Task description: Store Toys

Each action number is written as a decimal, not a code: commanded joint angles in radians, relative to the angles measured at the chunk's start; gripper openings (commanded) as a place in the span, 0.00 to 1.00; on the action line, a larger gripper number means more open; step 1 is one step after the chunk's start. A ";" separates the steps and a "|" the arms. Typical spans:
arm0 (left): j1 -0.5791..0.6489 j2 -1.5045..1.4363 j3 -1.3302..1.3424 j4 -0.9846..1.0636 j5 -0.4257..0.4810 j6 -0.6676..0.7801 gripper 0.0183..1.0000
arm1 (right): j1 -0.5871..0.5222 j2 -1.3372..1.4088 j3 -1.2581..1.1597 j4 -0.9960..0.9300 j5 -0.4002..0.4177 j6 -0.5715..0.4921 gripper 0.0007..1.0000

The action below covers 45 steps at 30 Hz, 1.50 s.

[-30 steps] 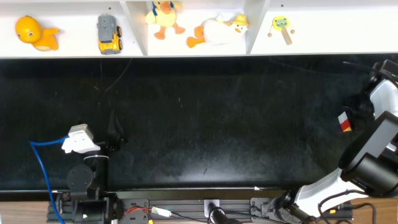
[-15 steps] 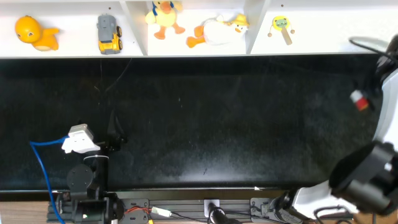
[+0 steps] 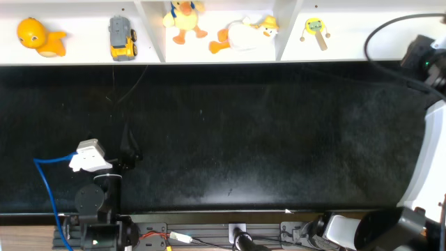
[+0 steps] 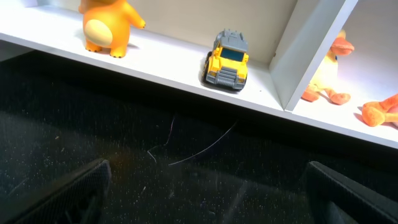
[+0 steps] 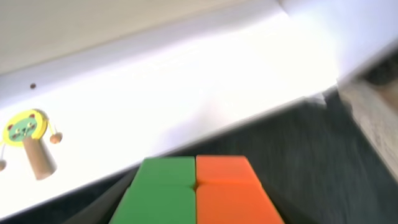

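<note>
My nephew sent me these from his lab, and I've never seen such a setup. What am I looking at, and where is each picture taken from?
This is a robot with two arms at a table covered by a black mat. One picture looks down from above; the other two come from a camera on each arm's wrist. Along the far edge runs a white shelf holding an orange dinosaur, a yellow truck, a yellow plush duck, a white plush duck and a wooden rattle. The left gripper is open and empty, facing the truck. The right gripper holds a green-and-orange block near the rattle's compartment.
</note>
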<state>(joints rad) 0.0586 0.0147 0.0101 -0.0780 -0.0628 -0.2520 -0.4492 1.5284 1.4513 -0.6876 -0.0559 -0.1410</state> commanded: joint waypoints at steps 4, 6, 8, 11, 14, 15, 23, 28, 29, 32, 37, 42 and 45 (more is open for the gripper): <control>-0.007 -0.012 -0.002 -0.002 0.010 0.023 1.00 | 0.000 -0.011 -0.140 0.252 -0.189 -0.154 0.05; -0.006 -0.012 -0.002 -0.002 0.009 0.023 1.00 | 0.007 -0.019 -0.140 0.254 -0.223 -0.175 0.05; -0.006 -0.012 -0.002 -0.002 0.010 0.023 1.00 | 0.013 -0.031 -0.150 0.261 -0.233 -0.188 0.05; -0.007 -0.012 -0.002 -0.002 0.010 0.023 1.00 | 0.003 -0.027 -0.251 0.416 -0.226 -0.255 0.05; -0.007 -0.012 -0.002 -0.002 0.010 0.023 1.00 | -0.037 0.023 -0.386 0.693 -0.233 -0.211 0.05; -0.006 -0.012 -0.002 -0.002 0.010 0.023 1.00 | -0.051 0.044 -0.415 0.784 -0.257 -0.175 0.04; -0.006 -0.012 -0.002 -0.002 0.010 0.023 1.00 | -0.048 0.200 -0.436 1.189 -0.468 -0.094 0.04; -0.007 -0.012 -0.002 -0.002 0.010 0.023 1.00 | -0.039 0.294 -0.436 1.345 -0.473 0.019 0.04; -0.006 -0.012 -0.002 -0.002 0.010 0.023 1.00 | -0.037 0.312 -0.436 1.367 -0.472 0.034 0.04; -0.006 -0.012 -0.002 -0.002 0.010 0.023 1.00 | -0.028 0.353 -0.436 1.413 -0.467 0.031 0.04; -0.006 -0.012 -0.002 -0.002 0.010 0.023 1.00 | -0.029 0.389 -0.434 1.456 -0.414 0.028 0.04; -0.006 -0.012 -0.002 -0.002 0.010 0.023 1.00 | -0.029 0.429 -0.434 1.456 -0.394 0.005 0.04; -0.006 -0.012 -0.002 -0.002 0.010 0.023 1.00 | -0.029 0.468 -0.432 1.472 -0.392 0.006 0.04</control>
<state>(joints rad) 0.0586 0.0147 0.0101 -0.0780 -0.0628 -0.2520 -0.4828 1.9579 1.0122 0.7712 -0.4629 -0.1329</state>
